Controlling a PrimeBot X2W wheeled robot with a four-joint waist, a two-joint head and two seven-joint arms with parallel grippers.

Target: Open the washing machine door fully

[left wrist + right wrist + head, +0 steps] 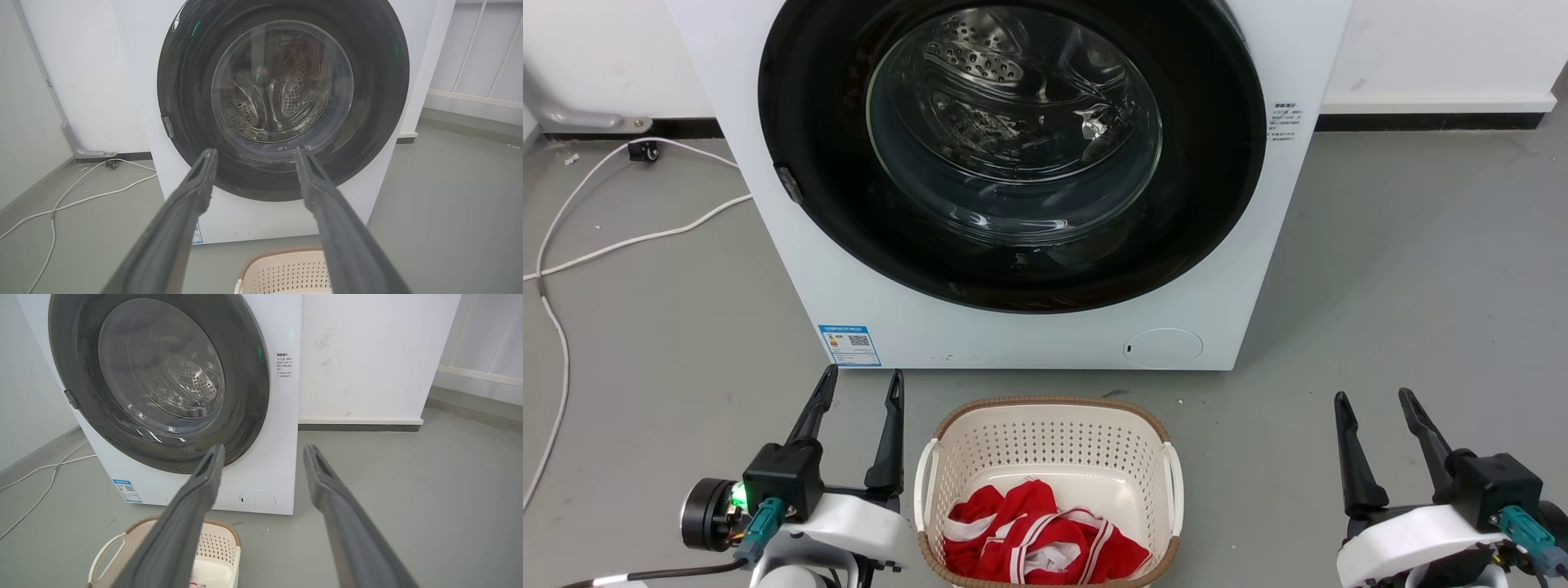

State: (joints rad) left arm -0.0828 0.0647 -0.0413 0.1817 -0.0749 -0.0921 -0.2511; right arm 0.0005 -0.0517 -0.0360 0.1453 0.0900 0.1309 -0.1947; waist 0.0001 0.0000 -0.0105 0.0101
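1. The door (1013,155) is a large, round, glossy black disc. It is shut flat against the washer's front.
2. At its centre is a clear glass bowl (1013,122), through which the perforated steel drum (980,57) shows.
3. A small grey tab (789,184) sits on the door's left edge.
4. The washer (1029,339) is a white box standing upright on the grey floor (1380,286). It has a blue label (849,345) low on the left and a round flap (1163,348) low on the right.

obstacle: laundry basket (1045,441) before washing machine (1013,335) | free: floor (1405,269) to right
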